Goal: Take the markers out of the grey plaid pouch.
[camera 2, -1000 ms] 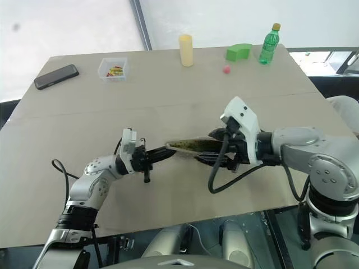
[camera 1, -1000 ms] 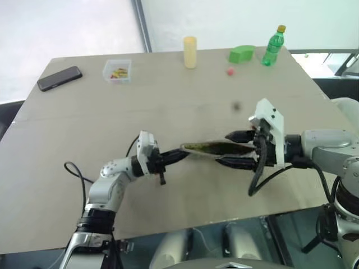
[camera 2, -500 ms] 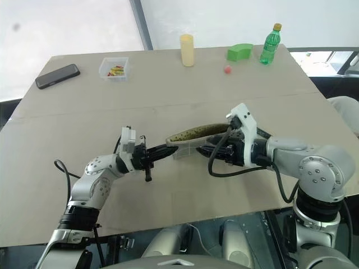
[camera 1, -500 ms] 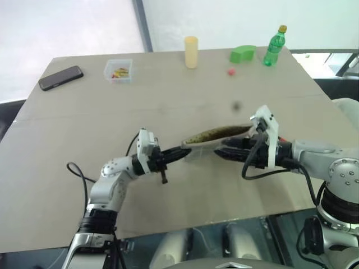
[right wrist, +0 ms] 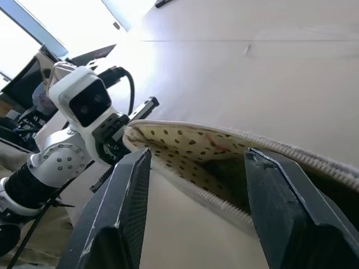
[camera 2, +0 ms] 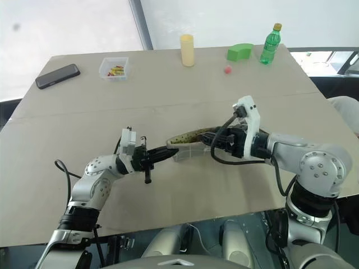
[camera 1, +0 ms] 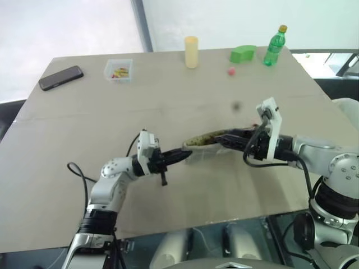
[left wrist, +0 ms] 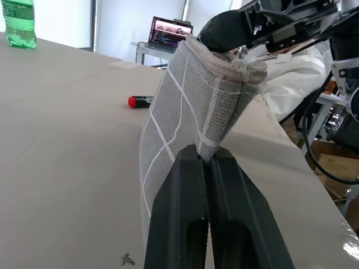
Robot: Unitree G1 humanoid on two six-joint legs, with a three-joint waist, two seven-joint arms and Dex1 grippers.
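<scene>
The right tool (right wrist: 193, 185) has advanced over the mouth of the grey plaid pouch (left wrist: 190, 106), fingers apart, empty; left tool (left wrist: 205, 168) clamps its end; one marker (left wrist: 140, 101) out.

A black phone (camera 1: 60, 77) lies at the far left of the tan table (camera 1: 84, 168). To its right sits a small clear box (camera 1: 118, 70) with colourful bits inside. A pale yellow cylinder (camera 1: 191, 51) stands upright near the far edge, about the middle. Further right are a bright green curved block (camera 1: 242, 54), a small pink ball (camera 1: 230, 71) just nearer than it, and an upright green bottle (camera 1: 273, 46) with a yellow cap. A small dark spot (camera 1: 236, 105) marks the table on the right.
</scene>
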